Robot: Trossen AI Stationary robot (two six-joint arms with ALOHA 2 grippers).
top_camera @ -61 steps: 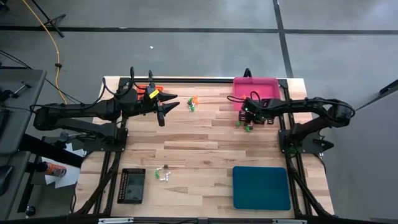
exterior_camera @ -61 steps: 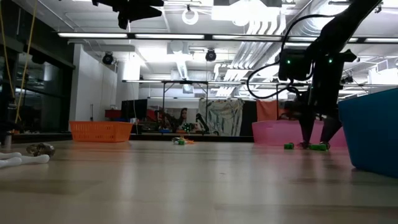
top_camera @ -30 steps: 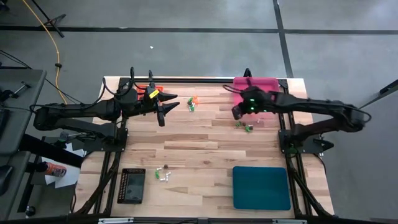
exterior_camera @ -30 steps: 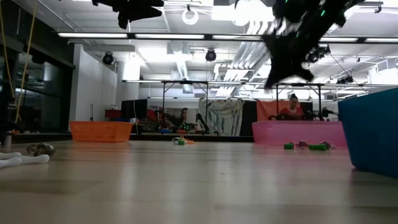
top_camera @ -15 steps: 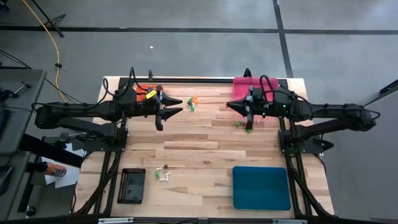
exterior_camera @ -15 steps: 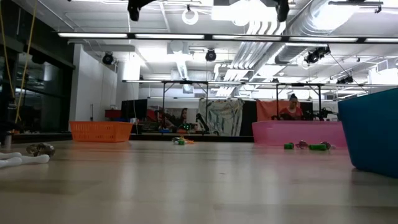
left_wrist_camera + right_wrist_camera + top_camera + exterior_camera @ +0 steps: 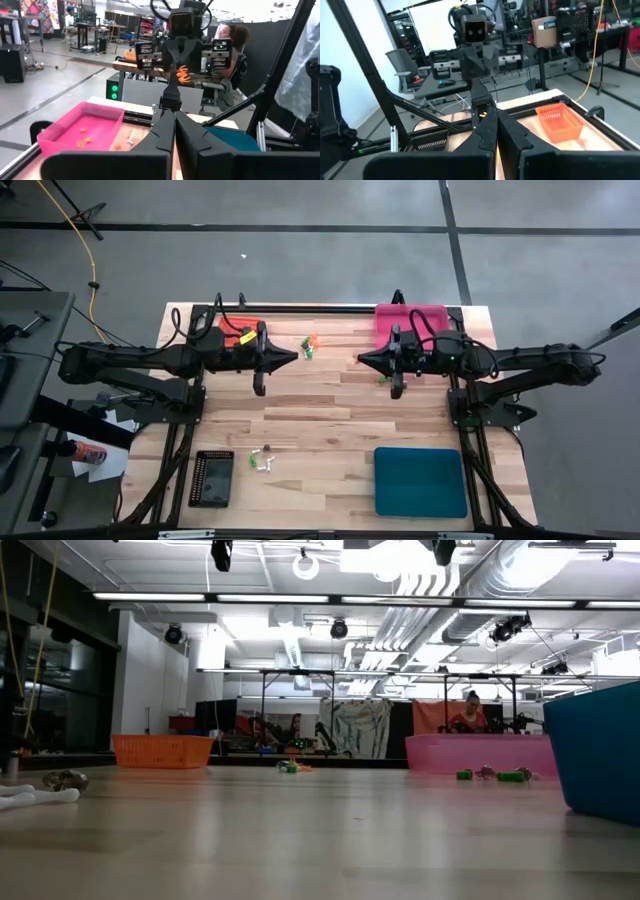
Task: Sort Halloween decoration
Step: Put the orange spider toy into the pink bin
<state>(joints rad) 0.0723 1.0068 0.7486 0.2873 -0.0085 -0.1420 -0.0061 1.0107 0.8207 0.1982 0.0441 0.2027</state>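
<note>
High view: planks of pale wood form the surface (image 7: 300, 410); left gripper (image 7: 296, 358) and right gripper (image 7: 358, 359) face each other, well apart, jaws together on both. Trinkets (image 7: 310, 346) lie between them near the far edge; more (image 7: 262, 459) sit beside the black tray (image 7: 212, 478). Teal tray (image 7: 420, 481) lies flat near the front; open room mid-surface.
Low view: smooth wood runs level; orange tray (image 7: 162, 750), ribbed, and pink tray (image 7: 478, 753) stand at the back, green trinkets before the pink one.
Left wrist view: right gripper opposite carries an orange trinket (image 7: 182, 74); pink tray holds small orange pieces.
Right wrist view: orange tray shows mesh walls.
</note>
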